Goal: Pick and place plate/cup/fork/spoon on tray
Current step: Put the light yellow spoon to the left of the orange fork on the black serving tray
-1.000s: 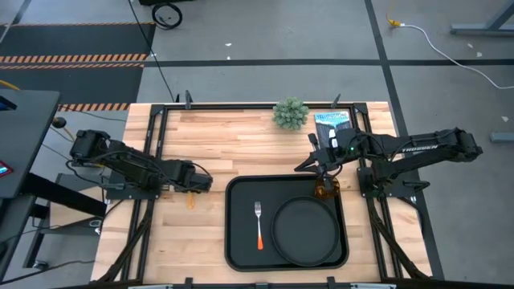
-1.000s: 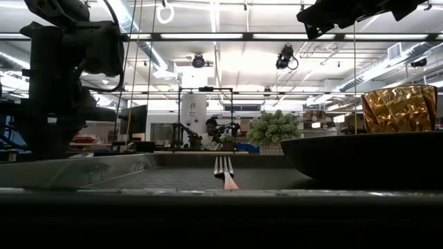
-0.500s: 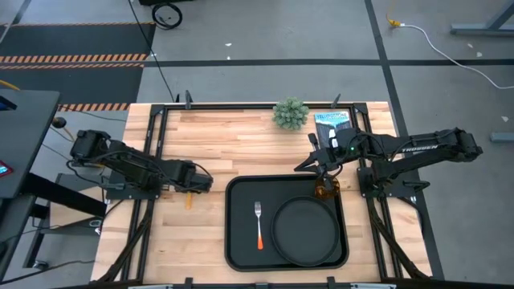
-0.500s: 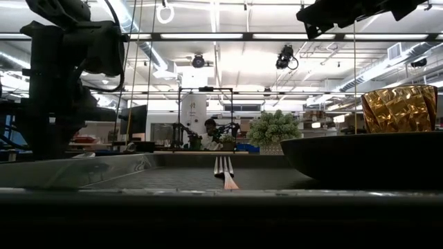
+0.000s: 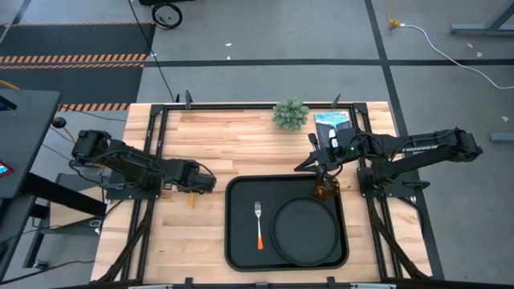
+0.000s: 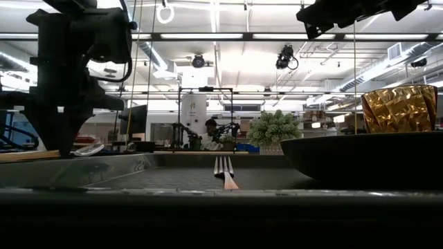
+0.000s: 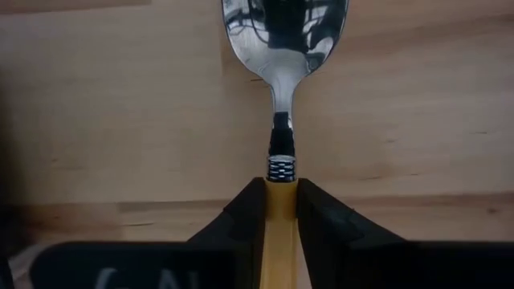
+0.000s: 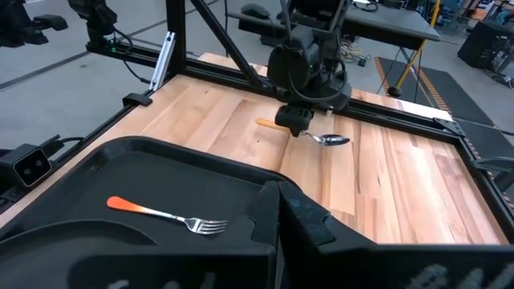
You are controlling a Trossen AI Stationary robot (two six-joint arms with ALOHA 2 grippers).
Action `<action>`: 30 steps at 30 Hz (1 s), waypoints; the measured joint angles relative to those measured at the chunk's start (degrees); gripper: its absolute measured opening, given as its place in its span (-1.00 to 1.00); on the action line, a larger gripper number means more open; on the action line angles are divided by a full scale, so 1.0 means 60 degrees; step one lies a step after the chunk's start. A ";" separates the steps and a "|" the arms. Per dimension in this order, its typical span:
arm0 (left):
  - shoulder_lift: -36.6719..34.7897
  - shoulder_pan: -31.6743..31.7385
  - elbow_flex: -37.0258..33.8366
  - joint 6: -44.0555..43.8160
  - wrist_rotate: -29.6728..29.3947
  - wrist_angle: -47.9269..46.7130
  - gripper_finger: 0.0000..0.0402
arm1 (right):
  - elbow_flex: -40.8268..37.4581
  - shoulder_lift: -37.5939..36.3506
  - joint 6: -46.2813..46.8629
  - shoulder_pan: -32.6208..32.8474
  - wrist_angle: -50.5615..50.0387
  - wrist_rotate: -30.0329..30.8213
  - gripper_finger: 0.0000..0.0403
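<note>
My left gripper (image 5: 196,183) is shut on the spoon (image 7: 283,96), left of the black tray (image 5: 237,241). The spoon's silver bowl (image 8: 331,140) and yellow-orange handle (image 5: 191,201) stick out on either side of the fingers. The black plate (image 5: 305,229) and the fork (image 5: 259,225) lie on the tray. The amber cup (image 5: 325,191) stands in the tray's far right corner. My right gripper (image 5: 316,166) is shut and empty, above the table just beyond the cup. My left gripper pinches the spoon's yellow-orange handle (image 7: 279,201) between its two fingers (image 7: 249,217), right behind the neck that leads to the bowl. The fingers come from above, pointing down, and lie across the handle. The spoon lies about level; in the low view its bowl (image 6: 90,149) sits just above the tabletop.
A small green plant (image 5: 290,113) and a blue-and-black package (image 5: 332,124) stand at the table's far edge. Bare wood lies between the left gripper and the tray's left rim (image 5: 228,217). A person (image 6: 210,131) shows far off in the room.
My left gripper has risen with the spoon and gone a little toward the tray. The spoon has stayed about level in the hold. My right gripper has kept still.
</note>
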 joint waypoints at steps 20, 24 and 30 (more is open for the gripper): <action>-0.0022 0.0004 0.0111 0.0093 -0.0131 0.0763 -0.65 | 0.0000 0.0000 -0.0018 0.0000 -0.0005 0.0000 -0.94; -0.0022 -0.0057 0.0111 0.0071 -0.0167 0.1411 -0.65 | 0.0000 0.0000 -0.0019 0.0000 -0.0008 0.0001 -0.94; -0.0022 -0.0389 0.0115 -0.0235 -0.0311 0.2508 -0.65 | 0.0000 0.0000 -0.0018 0.0000 -0.0008 0.0000 -0.94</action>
